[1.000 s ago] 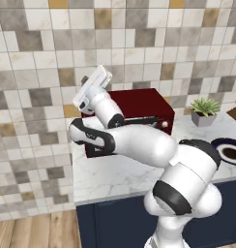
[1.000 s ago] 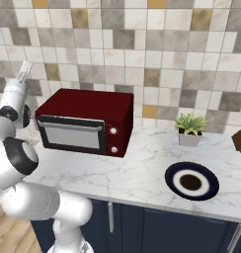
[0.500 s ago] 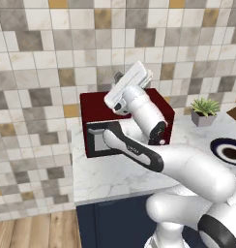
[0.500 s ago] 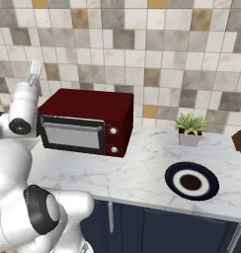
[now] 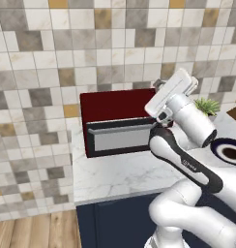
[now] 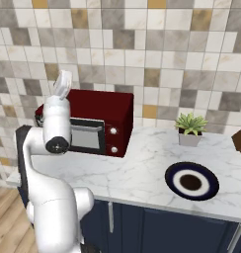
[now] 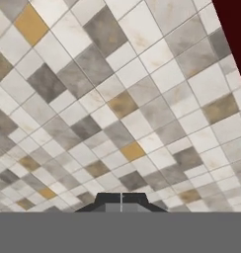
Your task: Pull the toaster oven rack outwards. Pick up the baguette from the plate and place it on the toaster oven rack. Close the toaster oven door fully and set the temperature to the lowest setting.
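Note:
The dark red toaster oven (image 5: 117, 105) (image 6: 100, 105) stands on the counter against the tiled wall. Its black-framed toaster oven door (image 5: 121, 138) (image 6: 87, 137) is closed flat against the front, so the toaster oven rack is hidden behind it. Two silver knobs (image 6: 113, 140) sit on its right side. The round dark blue plate (image 6: 191, 181) (image 5: 228, 151) lies to the right with a dark centre. The baguette is out of view. My gripper (image 6: 64, 75) (image 7: 121, 198) is shut with nothing in it, raised above the oven's left front corner and pointing up at the wall tiles.
A small potted plant (image 6: 190, 129) (image 5: 207, 105) stands at the back of the counter, right of the oven. A brown object (image 6: 240, 140) is at the far right edge. Bare marble counter (image 6: 142, 163) lies between the oven and the plate.
My arm has swung right, carrying the raised hand from left of the oven to over its left front corner. The gripper stayed shut; the oven and the plate have not moved.

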Robot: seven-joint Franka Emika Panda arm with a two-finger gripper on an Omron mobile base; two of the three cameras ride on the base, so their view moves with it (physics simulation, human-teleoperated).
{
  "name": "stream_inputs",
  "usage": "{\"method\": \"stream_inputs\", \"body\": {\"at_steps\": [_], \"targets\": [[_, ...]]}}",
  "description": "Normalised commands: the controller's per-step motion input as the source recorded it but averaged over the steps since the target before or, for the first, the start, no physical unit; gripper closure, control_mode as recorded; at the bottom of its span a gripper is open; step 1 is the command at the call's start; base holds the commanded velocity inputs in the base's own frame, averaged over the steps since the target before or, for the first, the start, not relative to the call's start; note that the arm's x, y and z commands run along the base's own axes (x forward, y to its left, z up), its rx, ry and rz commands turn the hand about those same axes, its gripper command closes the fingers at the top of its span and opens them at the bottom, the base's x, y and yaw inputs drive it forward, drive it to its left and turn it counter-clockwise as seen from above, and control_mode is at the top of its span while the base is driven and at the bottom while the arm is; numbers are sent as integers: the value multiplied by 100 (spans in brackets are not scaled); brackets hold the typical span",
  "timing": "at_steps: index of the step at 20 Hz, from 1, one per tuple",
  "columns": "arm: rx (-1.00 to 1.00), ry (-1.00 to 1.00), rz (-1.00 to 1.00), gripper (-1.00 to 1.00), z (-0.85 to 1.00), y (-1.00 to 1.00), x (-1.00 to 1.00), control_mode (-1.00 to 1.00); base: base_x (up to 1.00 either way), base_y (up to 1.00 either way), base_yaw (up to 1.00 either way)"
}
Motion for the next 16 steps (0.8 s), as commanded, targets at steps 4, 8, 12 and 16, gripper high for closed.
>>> {"method": "stream_inputs", "body": {"at_steps": [4, 8, 12, 16], "targets": [[-8, 8, 0, 100, 0, -100, -55, -100, 0, 0, 0], [-6, 6, 0, 100, -22, -89, -39, -100, 0, 0, 0], [-5, 0, 0, 100, -46, -69, -17, -100, 0, 0, 0], [-5, 0, 0, 100, -34, -36, -3, -100, 0, 0, 0]]}}
